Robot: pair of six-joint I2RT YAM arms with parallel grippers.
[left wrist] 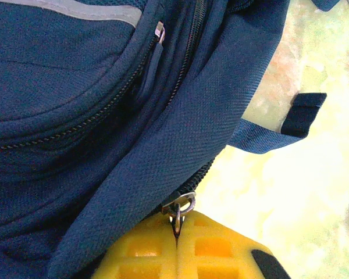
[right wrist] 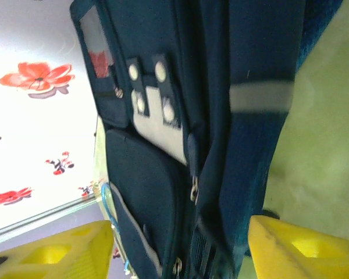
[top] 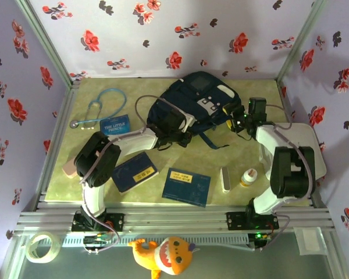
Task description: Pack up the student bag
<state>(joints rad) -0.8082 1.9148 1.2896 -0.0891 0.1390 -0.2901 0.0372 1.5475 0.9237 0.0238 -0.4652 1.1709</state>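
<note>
while the student bag (top: 193, 103) lies on the green table (top: 239, 156), a gripper sits at each of its sides.
the left gripper (left wrist: 177, 235), at the bag's near-left edge, is pinched tight on a metal zipper pull (left wrist: 180, 206); the right gripper (right wrist: 180, 232), at the bag's right edge, stands wide, the bag's side between its jaws.

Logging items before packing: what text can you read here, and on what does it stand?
"THE LITTLE PRINCE": cover of the light blue book.
Yellow label on the left navy book: too small to read.
Yellow label on the right navy book: too small to read.
Label on the small bottle: too small to read.
On the student bag: no readable text.
</note>
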